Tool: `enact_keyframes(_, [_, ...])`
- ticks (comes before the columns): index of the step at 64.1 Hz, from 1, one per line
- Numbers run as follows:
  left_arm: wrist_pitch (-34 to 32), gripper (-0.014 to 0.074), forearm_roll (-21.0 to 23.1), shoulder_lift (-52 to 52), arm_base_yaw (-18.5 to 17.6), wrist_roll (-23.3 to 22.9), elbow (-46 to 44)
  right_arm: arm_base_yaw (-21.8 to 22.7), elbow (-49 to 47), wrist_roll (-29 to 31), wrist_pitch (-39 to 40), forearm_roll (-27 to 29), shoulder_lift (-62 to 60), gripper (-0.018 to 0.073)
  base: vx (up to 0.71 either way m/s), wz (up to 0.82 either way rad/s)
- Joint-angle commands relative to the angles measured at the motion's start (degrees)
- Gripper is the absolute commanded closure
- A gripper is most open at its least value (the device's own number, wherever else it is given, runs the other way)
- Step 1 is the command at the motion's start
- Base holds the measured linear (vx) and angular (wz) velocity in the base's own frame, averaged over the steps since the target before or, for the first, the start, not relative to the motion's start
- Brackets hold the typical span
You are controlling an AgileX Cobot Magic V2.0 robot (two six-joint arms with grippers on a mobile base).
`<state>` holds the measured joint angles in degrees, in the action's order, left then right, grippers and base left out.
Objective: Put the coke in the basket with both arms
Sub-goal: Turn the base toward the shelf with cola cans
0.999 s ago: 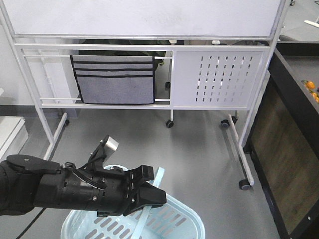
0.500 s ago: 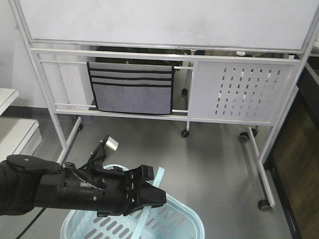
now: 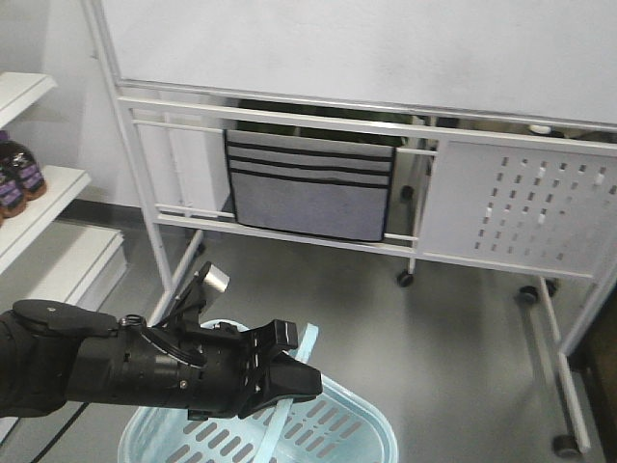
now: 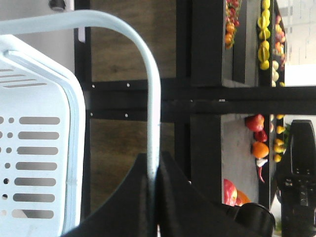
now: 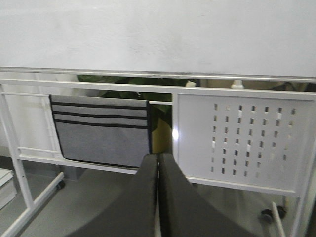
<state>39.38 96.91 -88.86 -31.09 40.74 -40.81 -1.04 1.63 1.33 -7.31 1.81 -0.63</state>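
Note:
The light blue basket hangs low at the bottom of the front view, its slotted wall filling the left of the left wrist view. My left gripper is shut on the basket's strap handle, which arches up from between the fingers. My right gripper is shut with nothing visible between its fingers and points at the whiteboard stand. The coke is out of view.
A wheeled whiteboard stand with a grey pocket organiser stands ahead on the grey floor. White shelves with dark bottles are at the left. The left wrist view shows black shelving holding fruit.
The view has swung left: the whiteboard stand slid right in the frame, and white shelves with bottles came in at the left. Left arm and basket keep their place.

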Motion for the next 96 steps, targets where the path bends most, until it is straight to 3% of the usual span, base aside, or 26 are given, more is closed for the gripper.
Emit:
enact_keyframes(1, [2.84, 0.0603, 5.32, 2.54, -0.30, 0.29, -1.29, 0.29, 0.42, 0.25, 4.61, -0.11, -0.71, 0.0569, 0.12, 0.32])
enact_keyframes(96, [2.85, 0.0603, 5.32, 2.54, -0.30, 0.29, -1.29, 0.29, 0.42, 0.25, 4.61, -0.11, -0.71, 0.0569, 0.12, 0.47])
